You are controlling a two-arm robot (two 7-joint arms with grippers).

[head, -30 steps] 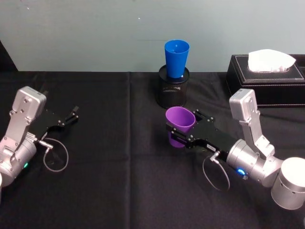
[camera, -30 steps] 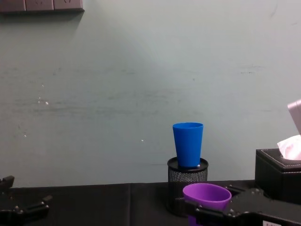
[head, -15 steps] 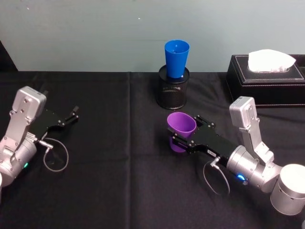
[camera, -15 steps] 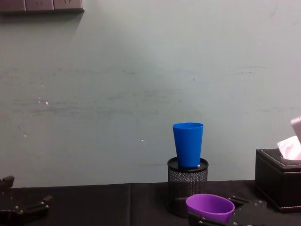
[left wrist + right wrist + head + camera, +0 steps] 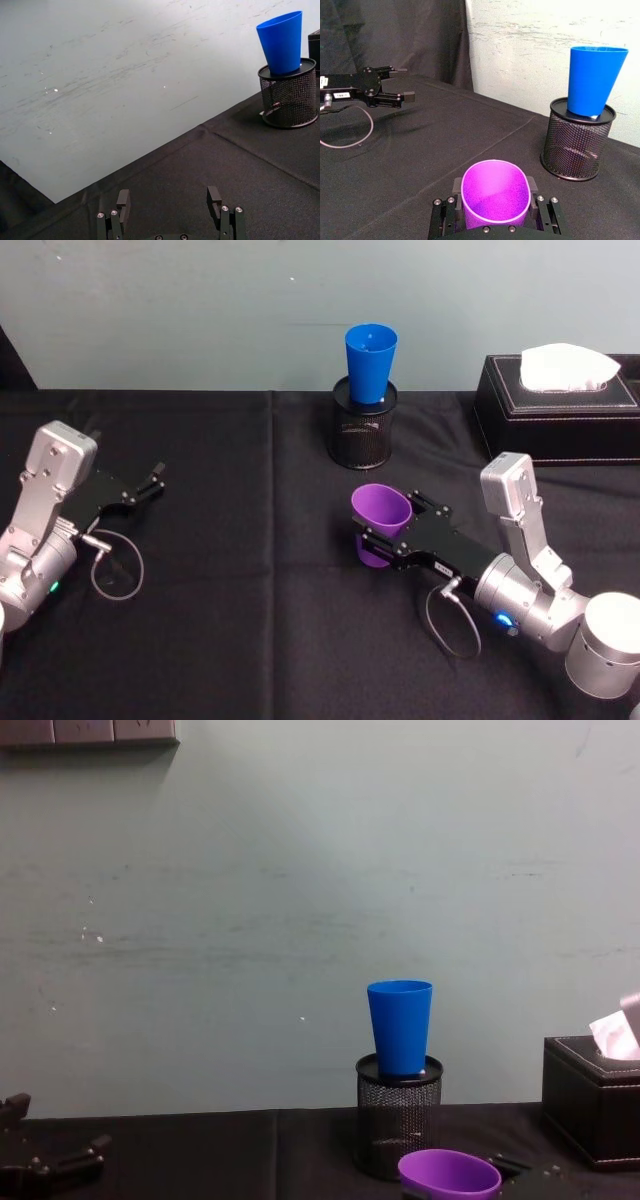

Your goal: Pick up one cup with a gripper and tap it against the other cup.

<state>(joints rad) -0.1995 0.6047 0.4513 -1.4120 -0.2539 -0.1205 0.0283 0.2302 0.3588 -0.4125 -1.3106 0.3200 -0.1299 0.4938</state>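
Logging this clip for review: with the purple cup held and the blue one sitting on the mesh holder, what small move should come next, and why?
Probably lower the purple cup the last bit onto the table and let go of it. The right tool is shut on it, low over the table, clearly apart from the blue cup, which stands higher on the mesh holder. The left tool sits open, off to the left.

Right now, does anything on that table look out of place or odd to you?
Yes: the blue cup stands on the flat top of the black mesh pen holder, not on the table. Otherwise nothing is spilled or broken. The right gripper holds the purple cup; the left gripper rests open.
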